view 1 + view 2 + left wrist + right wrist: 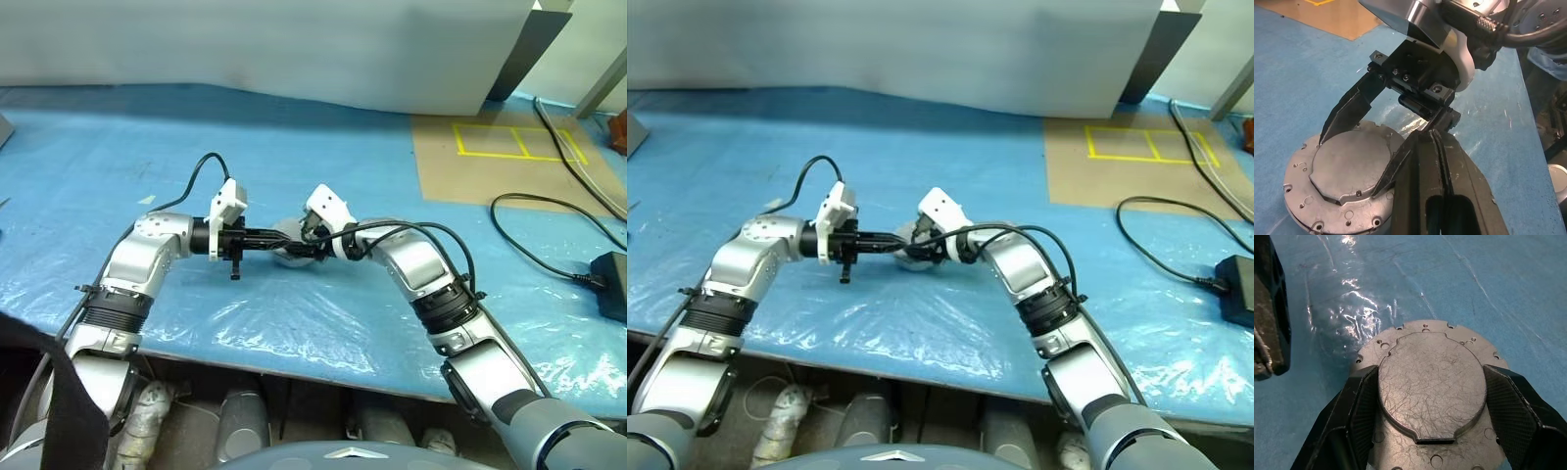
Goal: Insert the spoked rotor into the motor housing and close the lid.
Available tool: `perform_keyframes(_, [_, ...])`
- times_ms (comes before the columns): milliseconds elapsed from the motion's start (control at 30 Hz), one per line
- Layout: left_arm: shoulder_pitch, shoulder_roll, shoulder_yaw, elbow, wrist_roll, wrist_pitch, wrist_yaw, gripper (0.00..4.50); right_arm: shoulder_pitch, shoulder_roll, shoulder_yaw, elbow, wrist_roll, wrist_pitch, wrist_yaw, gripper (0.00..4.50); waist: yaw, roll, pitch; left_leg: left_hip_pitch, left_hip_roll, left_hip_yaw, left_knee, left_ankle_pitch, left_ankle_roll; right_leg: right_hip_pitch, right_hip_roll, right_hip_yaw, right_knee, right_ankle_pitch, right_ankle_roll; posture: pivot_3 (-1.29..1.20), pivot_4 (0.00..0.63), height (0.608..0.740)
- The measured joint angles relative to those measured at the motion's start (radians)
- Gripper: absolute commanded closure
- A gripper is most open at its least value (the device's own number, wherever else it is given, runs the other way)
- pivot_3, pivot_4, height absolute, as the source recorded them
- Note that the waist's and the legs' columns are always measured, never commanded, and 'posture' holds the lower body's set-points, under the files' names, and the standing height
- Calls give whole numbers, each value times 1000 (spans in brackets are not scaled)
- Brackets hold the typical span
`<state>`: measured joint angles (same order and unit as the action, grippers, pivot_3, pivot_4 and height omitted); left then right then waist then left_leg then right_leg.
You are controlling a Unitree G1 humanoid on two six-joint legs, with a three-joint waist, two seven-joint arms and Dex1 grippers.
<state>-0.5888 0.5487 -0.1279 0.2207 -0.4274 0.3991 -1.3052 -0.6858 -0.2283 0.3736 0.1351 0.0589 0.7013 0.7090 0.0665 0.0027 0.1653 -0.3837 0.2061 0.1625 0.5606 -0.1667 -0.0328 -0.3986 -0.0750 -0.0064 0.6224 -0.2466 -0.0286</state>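
Right hand (1430, 431): black fingers (1354, 416) spread wide, one on each side of the raised centre plate of the round grey metal lid (1432, 391), plain scratched face up. Pads look to touch the plate's edges at 9 and 3 o'clock in the right wrist view; can't confirm a firm clamp.

Left hand (1437, 147): fingers pressed together, nothing between them, tip just beside the lid's rim and next to one right finger.

Lid: flat flange with small screw holes round it, seated on a round grey body that rests on the blue plastic-covered surface (323, 323). In the head view it sits just above centre, between the two hands.

Outward: black cable (549, 255) and black power brick (612, 284) at 3 o'clock, brown cardboard sheet with yellow tape rectangle (519, 142) at 2 o'clock.
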Motion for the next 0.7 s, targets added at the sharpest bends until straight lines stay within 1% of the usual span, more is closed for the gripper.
perform_keyframes(100, [0, 0, 0, 0, 2, -2, 1, 4500, 2, 10, 18, 16, -21, -26, -21, 1549, -2, 0, 0, 5, 0, 3, -1, 0, 0, 2, 0, 4, 1, 0, 0, 0, 150, 740])
perform_keyframes(167, [0, 0, 0, 0, 2, -2, 2, 4500, -2, 35, 23, 50, -36, -38, -56, 1549, -2, 0, 0, 12, 0, 5, -3, 0, 0, 6, 0, 6, 1, -1, 1, 0, 150, 740])
perform_keyframes(200, [1, 0, 0, -1, 2, -2, 2, 4500, -3, 44, 26, 62, -43, -38, -69, 1549, -2, -1, 0, 17, 0, 6, -6, 0, 0, 8, -1, 8, 1, -4, 8, 0, 150, 740])
perform_keyframes(300, [3, 0, 0, -1, 2, -2, 2, 4500, -4, 55, 31, 79, -57, -42, -87, 1549, 0, -2, -1, 25, -1, 8, -18, -2, 2, 11, -3, 10, -3, -5, 9, 0, 150, 740])
perform_keyframes(433, [4, 0, 0, 0, 10, -3, 2, 4500, 2, 47, 47, 80, -69, -76, -90, 1549, 2, -1, -1, 27, -1, 9, -21, -2, 2, 10, -3, 10, -3, -5, 9, 0, 150, 740])
perform_keyframes(500, [0, 0, -1, 19, 25, -12, 4, 4500, 7, 23, 55, 73, -69, -97, -70, 1549, 2, 0, -2, 27, -1, 9, -21, -1, 2, 11, -3, 10, -3, -5, 9, 0, 150, 740])
perform_keyframes(667, [-23, 4, -7, 200, 139, -110, 55, 4500, 22, -12, 54, 39, -64, -111, -22, 1549, 10, 0, -5, 23, -1, 9, -21, 0, 0, 11, -3, 10, -8, -5, 9, 0, 150, 740])
perform_keyframes(700, [-25, -1, -9, 228, 153, -129, 63, 4500, 23, -12, 52, 38, -61, -111, -15, 1549, 9, -1, -7, 22, -1, 10, -20, 0, 0, 11, -3, 10, -9, -3, 5, 0, 150, 740])
